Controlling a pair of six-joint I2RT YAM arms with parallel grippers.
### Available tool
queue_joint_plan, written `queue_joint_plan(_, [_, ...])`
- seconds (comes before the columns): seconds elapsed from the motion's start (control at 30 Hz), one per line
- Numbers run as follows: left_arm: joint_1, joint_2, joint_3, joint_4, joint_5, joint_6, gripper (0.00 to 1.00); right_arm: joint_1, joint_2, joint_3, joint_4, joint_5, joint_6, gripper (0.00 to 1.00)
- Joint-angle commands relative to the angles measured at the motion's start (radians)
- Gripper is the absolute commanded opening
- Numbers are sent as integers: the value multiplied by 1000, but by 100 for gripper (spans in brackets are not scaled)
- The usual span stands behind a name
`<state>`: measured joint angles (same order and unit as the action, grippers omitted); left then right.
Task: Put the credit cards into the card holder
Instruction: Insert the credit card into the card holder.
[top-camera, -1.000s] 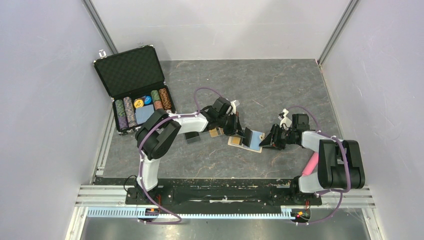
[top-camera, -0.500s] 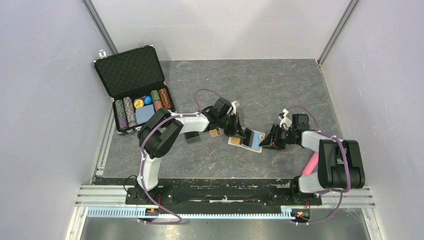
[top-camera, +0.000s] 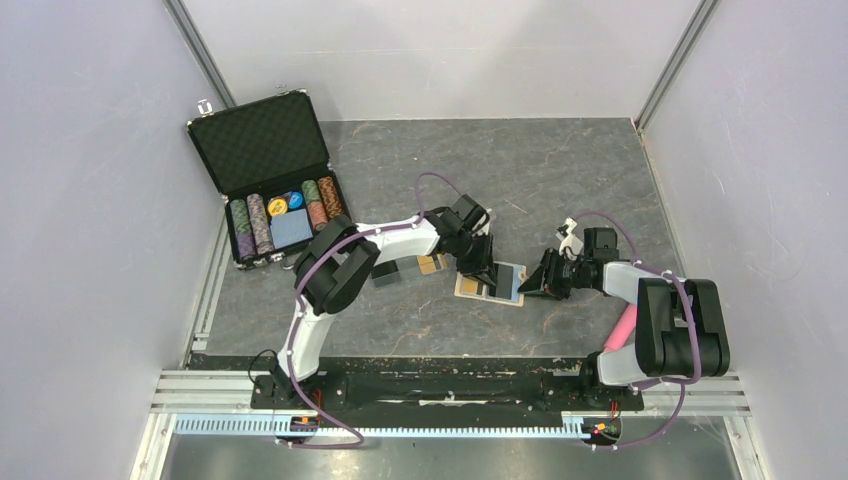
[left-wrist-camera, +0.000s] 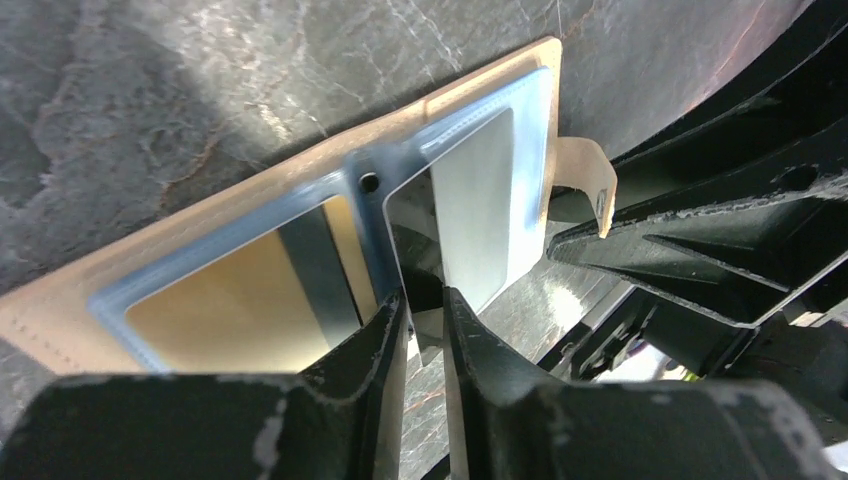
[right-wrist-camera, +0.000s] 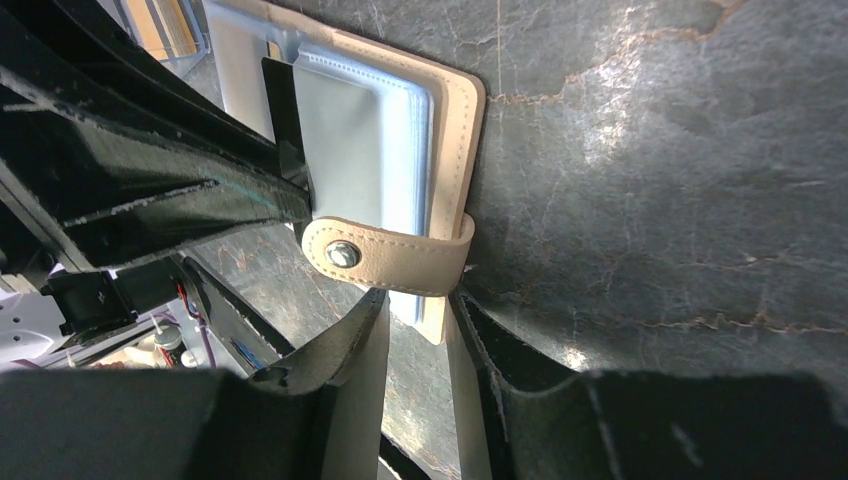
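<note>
The tan card holder (top-camera: 508, 287) lies open on the table. In the left wrist view, the holder (left-wrist-camera: 200, 215) has a gold credit card (left-wrist-camera: 210, 300) with a dark stripe in its left clear sleeve. A black credit card (right-wrist-camera: 283, 120) leans into the right sleeve. My left gripper (top-camera: 480, 268) hangs over the holder's left half. Its tips (left-wrist-camera: 425, 300) are at the black card's near end, a narrow gap apart. My right gripper (top-camera: 546, 280) stands part open at the holder's right edge (right-wrist-camera: 455, 130) just below the snap tab (right-wrist-camera: 390, 257).
Left of the holder, a second gold card (top-camera: 432, 264) and a dark rectangle (top-camera: 385, 275) lie flat on the table. An open black foam-lined case (top-camera: 262, 140) with rows of poker chips stands at the back left. Grey walls close in both sides.
My left gripper has moved down, over the holder. The black card it held upright now leans down into the sleeve, and the jaws have parted slightly. The right arm has stayed still.
</note>
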<state>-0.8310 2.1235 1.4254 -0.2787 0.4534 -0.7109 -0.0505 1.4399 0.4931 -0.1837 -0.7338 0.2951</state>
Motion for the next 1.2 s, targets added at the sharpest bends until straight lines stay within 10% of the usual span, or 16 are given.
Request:
queue_joint_plan(0.0, [-27,20,96,-139,-42,107,26,3,20,-21,-11,43,-29,30])
queue_joint_plan(0.47, [-49,60,198,-135,60,96,43,3,28,-14,-10,45,-31,28])
queue_joint_plan(0.97, [-38,-68,186,-400,-330,287,85,3,32,39,-60,86,-64,18])
queue_joint_plan(1.17, [13,-103,130,-375,-329,284,83,3,29,53,-71,94,-71,17])
